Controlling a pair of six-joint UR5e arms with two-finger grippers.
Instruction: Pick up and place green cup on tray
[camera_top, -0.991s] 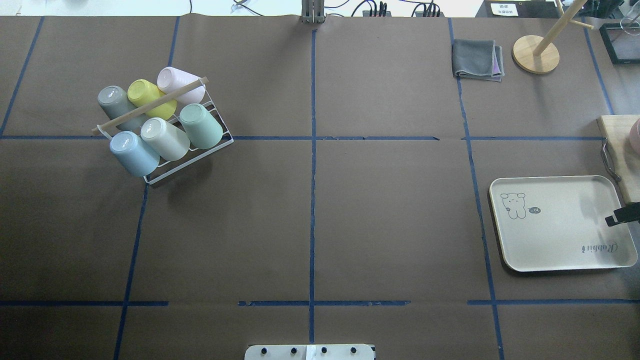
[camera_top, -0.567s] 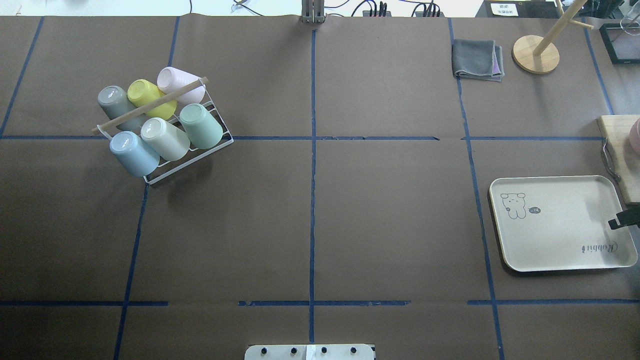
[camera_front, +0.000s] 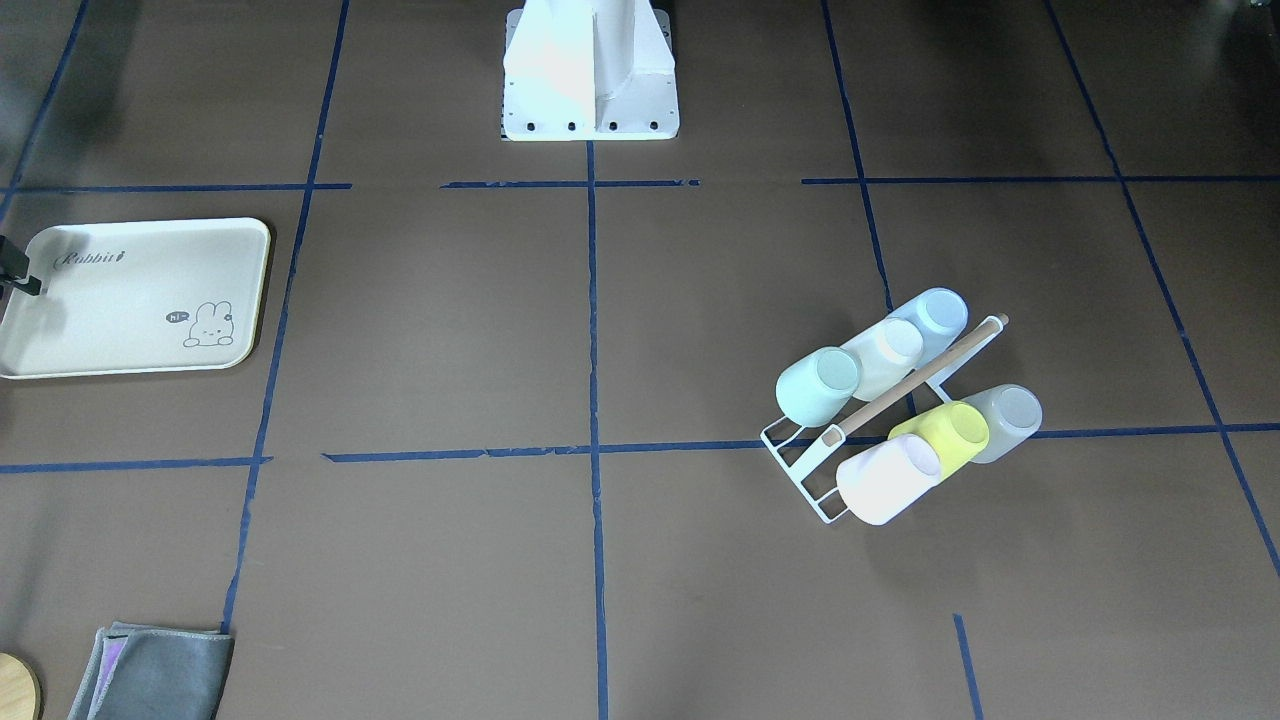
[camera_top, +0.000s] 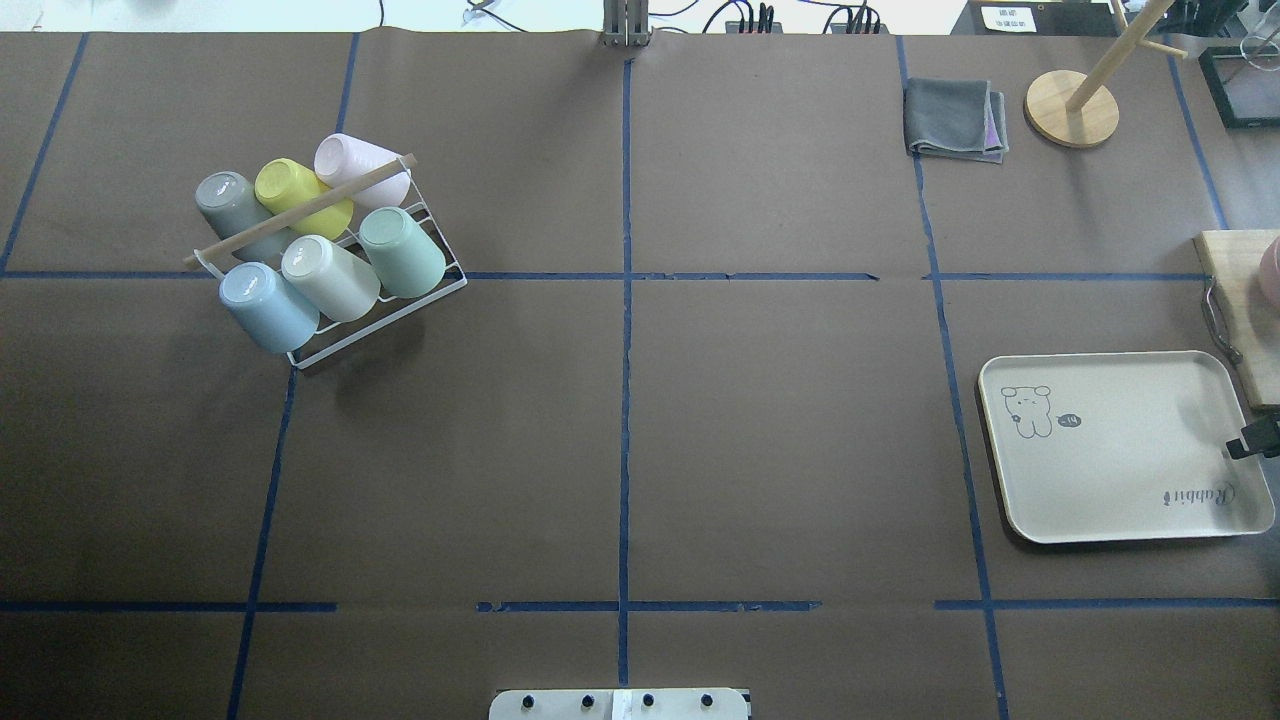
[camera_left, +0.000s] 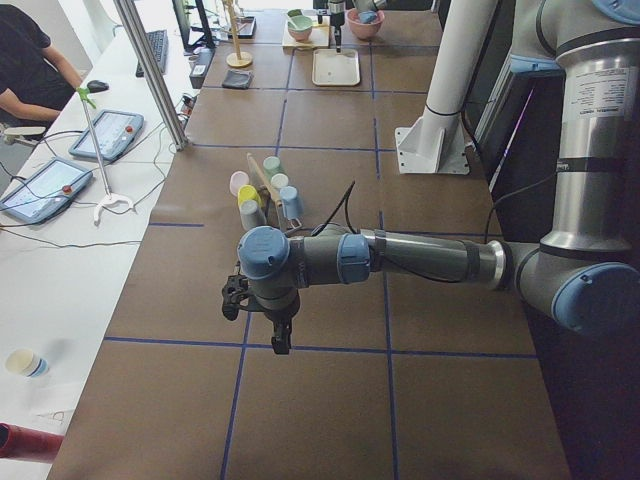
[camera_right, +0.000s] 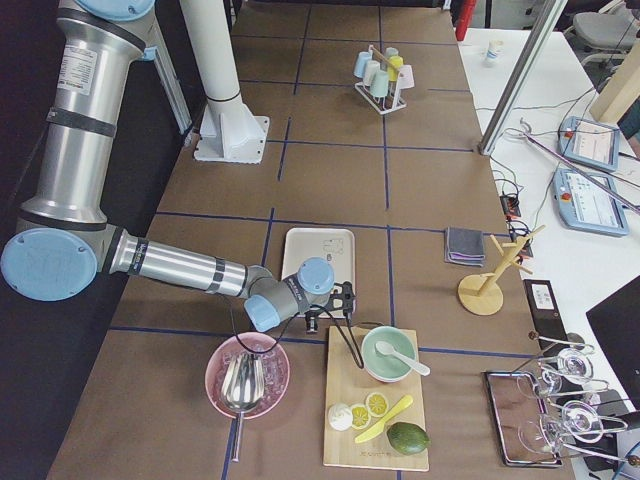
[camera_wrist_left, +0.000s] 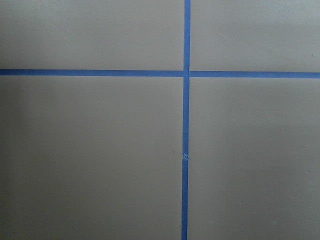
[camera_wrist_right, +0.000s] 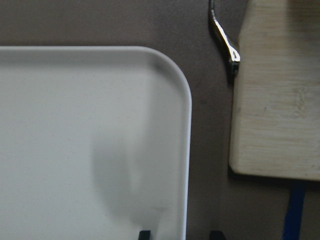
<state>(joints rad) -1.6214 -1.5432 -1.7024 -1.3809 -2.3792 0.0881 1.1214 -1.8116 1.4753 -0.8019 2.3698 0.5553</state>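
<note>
You see the green cup in the rack, the right gripper with jaws apart astride the tray rim, and the left gripper empty with jaws wide open.

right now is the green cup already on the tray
No, the green cup sits bottom-up in the white wire rack, far across the table from the tray.

Overhead view. Rack stood at left on table, bearing six cups in two rows of three. End cup sat at near row's right end. Tray lay at right, well apart from rack. Board lay behind tray. Cloth lay far right, stand just right of it. Right gripper hung over tray's right rim.
</note>
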